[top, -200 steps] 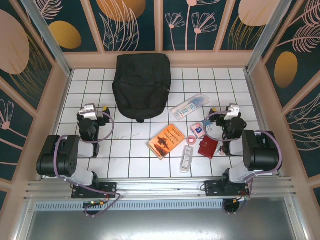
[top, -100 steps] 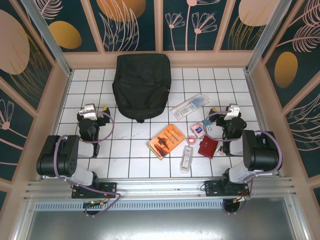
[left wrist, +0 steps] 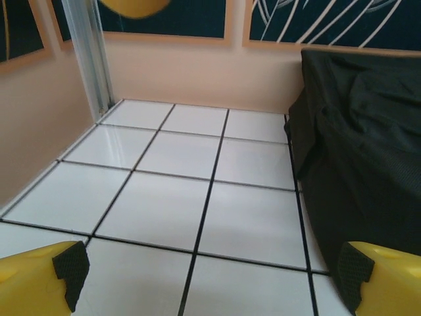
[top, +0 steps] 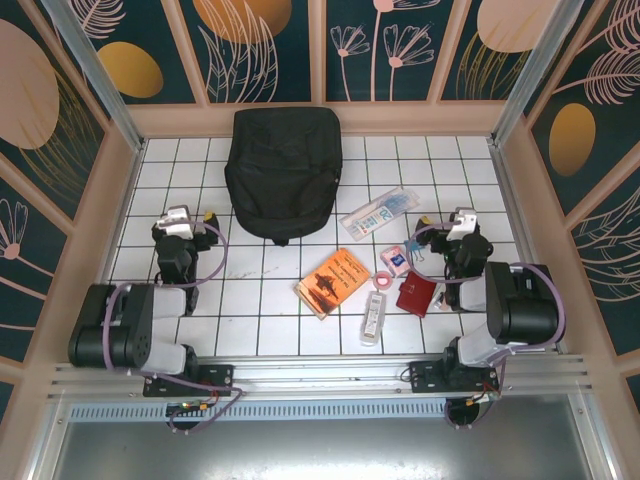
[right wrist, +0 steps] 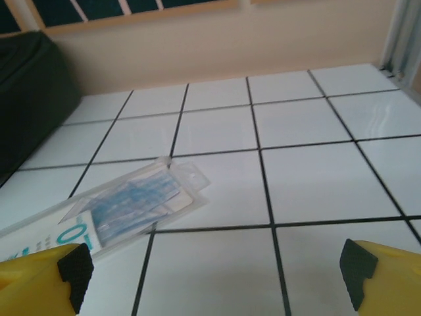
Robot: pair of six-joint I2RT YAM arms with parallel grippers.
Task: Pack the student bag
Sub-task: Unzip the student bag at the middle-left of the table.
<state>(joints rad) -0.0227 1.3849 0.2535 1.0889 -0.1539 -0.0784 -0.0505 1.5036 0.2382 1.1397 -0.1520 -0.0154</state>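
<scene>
Two grippers, both spread wide and holding nothing. The left gripper (left wrist: 214, 280) shows its yellow fingers (left wrist: 36, 280) at the bottom corners of the left wrist view, each tipped with a black pad, with bare white tile between them. The right gripper (right wrist: 217, 276) stands the same way, its jaws far apart over the tiled table (top: 250, 320).

Just ahead and to the right of the left gripper rises the student bag (left wrist: 368, 164), its black fabric slumped in soft folds and resting on the tiles. From the top external view the bag lies at the far middle of the table, its top against the back wall. It sits nearer the left arm than the right and touches neither.

Ahead and to the left of the right gripper lies a clear plastic pack (right wrist: 131, 204) with blue contents, flat on the tiles and set at an angle. Its near end reaches toward the left finger of that gripper.

Between the two arms, nearer the right one, the loose items are spread out — an orange booklet (top: 332, 283), a dark-red wallet (top: 415, 294) close by the right arm, a small pink item (top: 394, 260) between booklet and wallet, and a slim white object (top: 373, 317) nearest the bases. All of them lie outside the bag.
</scene>
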